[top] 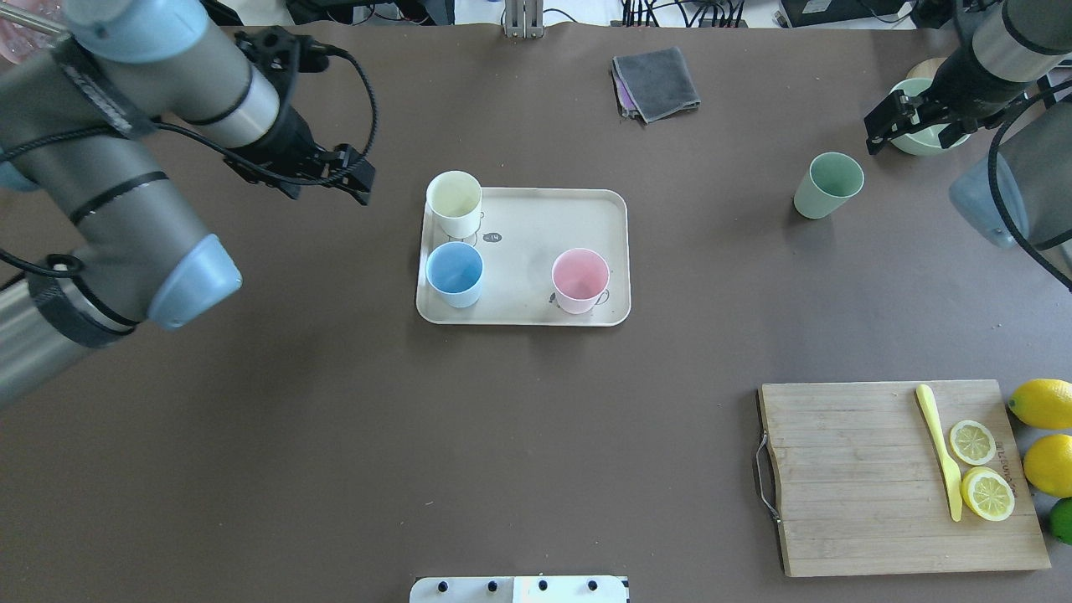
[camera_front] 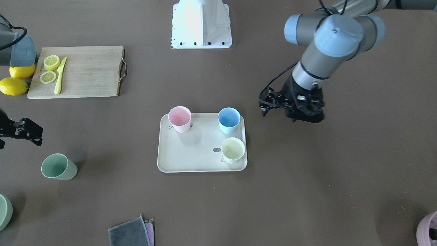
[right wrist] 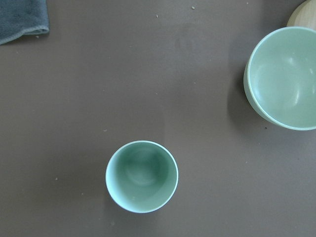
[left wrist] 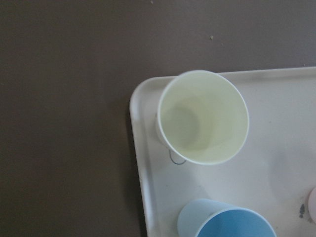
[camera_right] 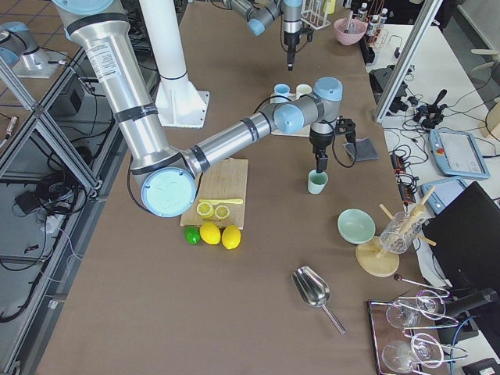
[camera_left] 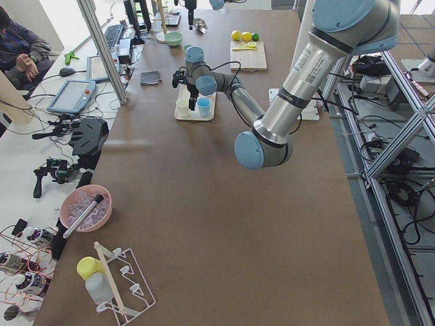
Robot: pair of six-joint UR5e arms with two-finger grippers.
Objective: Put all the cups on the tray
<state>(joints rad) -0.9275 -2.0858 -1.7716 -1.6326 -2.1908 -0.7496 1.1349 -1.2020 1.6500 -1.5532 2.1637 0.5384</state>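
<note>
overhead exterior view: four cups and one tray are counted on the brown table [top: 335, 419].
tray [top: 536, 209]: laid flat near the table's middle, within reach of both arms.
yellow cup [top: 454, 203]: stood upright in a tray corner, close against the rim, so that the middle is kept free.
blue cup [top: 455, 274]: stood upright on the tray, just beside the yellow cup, apart from it.
pink cup [top: 580, 280]: stood upright on the tray, towards the opposite short side.
green cup [top: 827, 185]: stood upright on bare table, well apart from the tray; the one cup not yet placed.
left gripper [camera_front: 264, 106]: jaws seen spread, nothing held; hung beside the tray's short edge, above the yellow cup's corner, judged clear of the cups.
right gripper [camera_right: 319, 162]: pointed straight down over the green cup, jaws apparently spread and empty; judged to be lined up for a grasp on the rim.
green bowl [right wrist: 284, 79]: set near the green cup; a descent is to be kept clear of it.
progress: three of four cups judged placed.
</note>
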